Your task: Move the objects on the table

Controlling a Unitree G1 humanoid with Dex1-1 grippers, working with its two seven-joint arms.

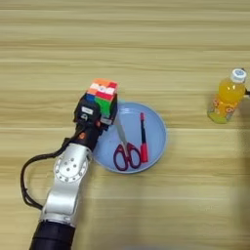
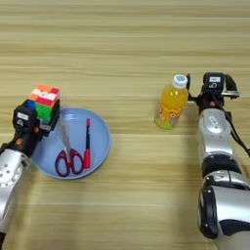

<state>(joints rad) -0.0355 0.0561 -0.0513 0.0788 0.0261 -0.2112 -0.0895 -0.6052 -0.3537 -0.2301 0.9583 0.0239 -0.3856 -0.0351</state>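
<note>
A robot test bench, seemingly a lab. Plank-grained wooden table [image 1: 146, 29] fills the view; a light-blue plate [image 1: 155, 124] lies at seven o'clock of centre.

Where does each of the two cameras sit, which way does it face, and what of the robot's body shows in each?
Left eye view: on the head, looking down at the table; shows the left arm, left gripper holding the puzzle cube.
Right eye view: same head, shifted right; adds the right arm, right gripper beside the bottle.
Shared: plate, scissors, pen.
</note>
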